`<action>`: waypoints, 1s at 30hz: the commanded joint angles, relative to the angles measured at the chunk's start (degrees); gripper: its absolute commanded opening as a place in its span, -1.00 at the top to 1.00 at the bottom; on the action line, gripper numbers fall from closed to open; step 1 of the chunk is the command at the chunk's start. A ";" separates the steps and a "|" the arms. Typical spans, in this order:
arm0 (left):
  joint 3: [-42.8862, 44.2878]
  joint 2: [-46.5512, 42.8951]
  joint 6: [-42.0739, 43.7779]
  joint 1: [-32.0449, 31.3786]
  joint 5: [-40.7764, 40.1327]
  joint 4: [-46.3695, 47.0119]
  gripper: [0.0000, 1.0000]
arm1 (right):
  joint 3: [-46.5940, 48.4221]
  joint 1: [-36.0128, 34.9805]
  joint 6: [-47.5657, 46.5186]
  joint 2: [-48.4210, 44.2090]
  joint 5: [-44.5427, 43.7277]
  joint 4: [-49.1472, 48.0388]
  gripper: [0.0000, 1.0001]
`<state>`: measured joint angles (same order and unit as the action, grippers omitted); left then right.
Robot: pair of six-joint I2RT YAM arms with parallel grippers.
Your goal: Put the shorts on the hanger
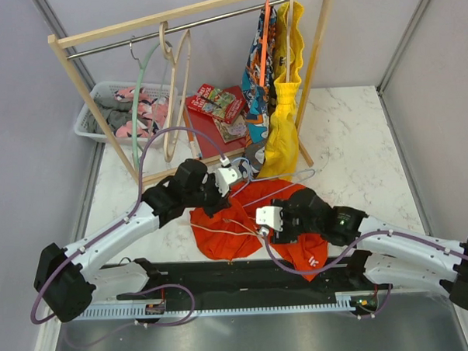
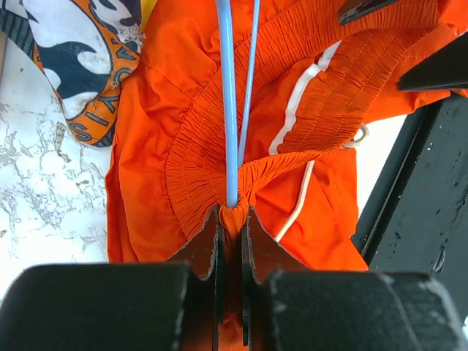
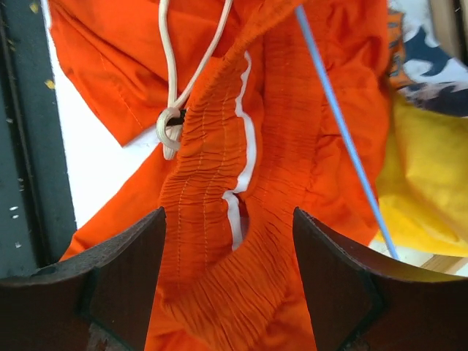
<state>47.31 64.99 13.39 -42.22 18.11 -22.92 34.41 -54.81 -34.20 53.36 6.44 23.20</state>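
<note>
**Top external view:** One pair of orange-red shorts (image 1: 217, 242) lies crumpled on the marble counter (image 1: 358, 162) between the two arms. The single light-blue hanger (image 1: 296, 175) lies across their far edge, its long axis running left to right.

**Left wrist view:** The left end effector (image 2: 232, 216) is clamped on the bunched waistband, and two blue hanger wires run straight away from its tips.

**Right wrist view:** The right end effector (image 3: 228, 219) stands apart, fingers either side of the elastic waistband. One hanger wire slants past, beside the knotted white drawstring (image 3: 172, 124).
</note>
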 commanded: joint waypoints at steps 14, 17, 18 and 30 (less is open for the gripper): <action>-1.69 -12.42 -0.38 3.72 4.13 -5.64 0.96 | -4.96 7.08 1.41 -9.24 -22.78 3.86 0.43; -1.96 -13.49 0.06 3.90 5.27 -6.26 0.96 | -5.59 10.76 0.80 -10.03 -22.09 4.05 0.76; -1.96 -13.84 0.41 3.90 5.62 -6.35 0.96 | -5.50 13.04 0.97 -9.34 -20.95 3.87 0.84; -6.61 -21.21 6.12 3.90 0.70 -6.00 0.96 | -0.31 31.31 3.87 -5.64 -9.87 1.94 1.00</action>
<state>42.24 48.07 15.16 -38.96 22.57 -28.10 31.35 -30.22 -30.83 47.09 -3.57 23.77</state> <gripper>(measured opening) 0.085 0.010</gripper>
